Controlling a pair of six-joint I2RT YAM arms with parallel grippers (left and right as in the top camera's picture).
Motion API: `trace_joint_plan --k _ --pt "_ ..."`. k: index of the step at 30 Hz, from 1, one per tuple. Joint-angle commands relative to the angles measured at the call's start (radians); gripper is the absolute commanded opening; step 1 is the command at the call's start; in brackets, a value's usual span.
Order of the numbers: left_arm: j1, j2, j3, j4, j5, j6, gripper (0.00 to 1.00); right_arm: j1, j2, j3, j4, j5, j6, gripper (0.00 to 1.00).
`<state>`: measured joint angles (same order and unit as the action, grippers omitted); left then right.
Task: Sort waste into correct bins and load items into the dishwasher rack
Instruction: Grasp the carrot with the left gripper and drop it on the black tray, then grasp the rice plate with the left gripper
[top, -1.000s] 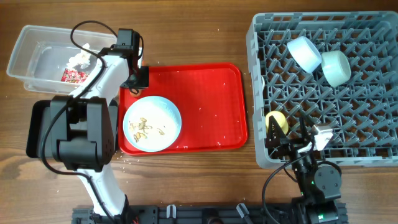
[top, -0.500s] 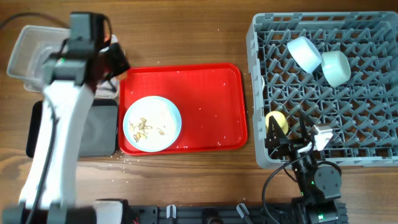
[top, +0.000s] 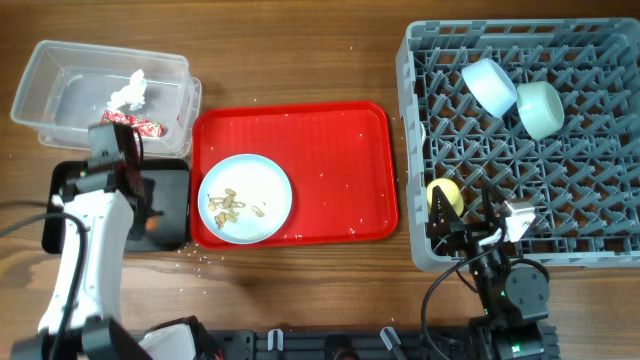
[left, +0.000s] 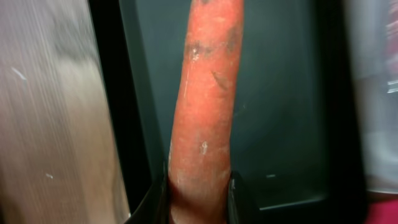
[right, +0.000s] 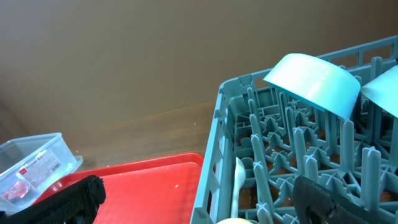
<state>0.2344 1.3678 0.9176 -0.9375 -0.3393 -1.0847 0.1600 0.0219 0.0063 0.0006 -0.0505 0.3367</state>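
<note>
Clamping the thick end of the small orange carrot (left: 205, 106), the left arm's fingers (left: 240, 199) hold it lengthwise over the shallow black tray (left: 280, 112); whether its tip touches the tray floor cannot be told. Just behind that tray on the bench (top: 330, 50) sits the clear tub (top: 60, 90), with the crumpled white tissue (top: 128, 92) and the red snack wrapper (top: 145, 125) inside. The light blue plate (top: 262, 180), carrying pale food scraps (top: 230, 205), lies on the red serving tray (top: 340, 170). The right arm's fingers (right: 71, 198) are spread apart and empty at the near edge of the grey dishwasher rack (top: 580, 200), which holds the light blue bowl (top: 488, 85), pale green bowl (top: 538, 108), yellow cup (top: 445, 195) and white spoon (right: 239, 177).
</note>
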Motion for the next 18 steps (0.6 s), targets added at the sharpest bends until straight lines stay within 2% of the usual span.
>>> trace_joint_plan --k 1,2,4,5,8,11,14,16,17,18 --pt "0.078 0.037 -0.083 0.055 0.195 -0.017 0.12 -0.003 -0.006 -0.001 0.002 0.009 0.006 1.00" --pt "0.097 0.034 -0.079 0.055 0.226 -0.004 0.40 -0.003 -0.006 -0.001 0.002 0.009 0.006 1.00" --pt "0.135 0.018 -0.048 0.050 0.337 0.069 0.59 -0.003 -0.006 -0.001 0.002 0.009 0.007 1.00" --pt "0.149 0.010 -0.024 0.035 0.399 0.094 0.63 -0.003 -0.006 -0.001 0.002 0.009 0.006 1.00" --pt "0.148 -0.015 0.051 0.024 0.531 0.227 0.65 -0.003 -0.006 -0.001 0.002 0.009 0.007 1.00" --pt "0.061 -0.033 0.101 -0.003 0.527 0.284 0.67 -0.003 -0.006 -0.001 0.002 0.009 0.007 1.00" --pt "-0.146 -0.026 0.104 0.061 0.540 0.494 0.60 -0.003 -0.006 -0.001 0.002 0.009 0.007 1.00" --pt "-0.346 -0.002 0.104 0.111 0.531 0.652 0.58 -0.003 -0.006 -0.001 0.002 0.009 0.007 1.00" --pt "-0.444 0.016 0.104 0.130 0.491 0.673 0.57 -0.003 -0.006 -0.001 0.002 0.009 0.007 1.00" --pt "-0.585 0.054 0.104 0.158 0.386 0.686 0.54 -0.003 -0.006 -0.001 0.002 0.009 0.007 1.00"
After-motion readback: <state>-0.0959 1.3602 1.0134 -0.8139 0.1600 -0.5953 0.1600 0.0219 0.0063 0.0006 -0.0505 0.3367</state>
